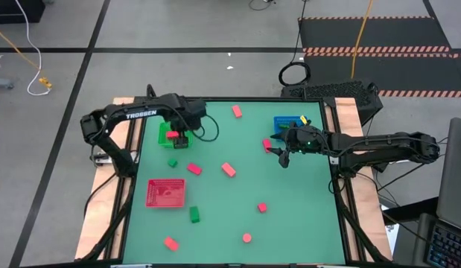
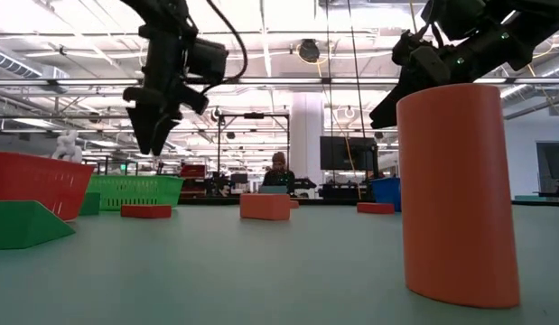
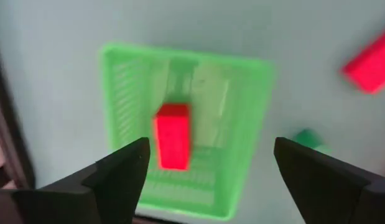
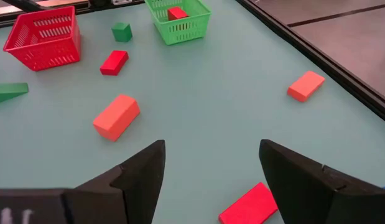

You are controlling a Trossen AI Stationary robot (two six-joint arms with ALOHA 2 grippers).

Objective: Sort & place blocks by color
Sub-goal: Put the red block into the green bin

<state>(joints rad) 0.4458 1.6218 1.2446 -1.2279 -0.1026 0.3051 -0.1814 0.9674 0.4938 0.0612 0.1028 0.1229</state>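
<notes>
My left gripper (image 1: 178, 138) (image 3: 208, 168) hovers open above the green tray (image 3: 242, 124), well clear of it in the low view (image 2: 153, 126). A red bar (image 3: 172, 135) lies flat on that tray's floor, between my fingers' lines but far below them. My right gripper (image 1: 282, 155) (image 4: 211, 168) is open over the table near the blue tray (image 1: 290, 123). A red bar (image 4: 251, 205) lies on the table just ahead of its fingers. More red blocks (image 1: 229, 169) (image 1: 194, 169) and green blocks (image 1: 173, 162) (image 1: 194, 214) lie scattered on the mat.
A red tray (image 1: 165, 192) sits near the table's left side. Red pieces lie by the far edge (image 1: 237, 112) and near edge (image 1: 170, 243) (image 1: 246, 238) (image 1: 262, 208). An orange cylinder (image 2: 460, 190) stands close to the low camera. A person (image 2: 277, 167) sits beyond the table.
</notes>
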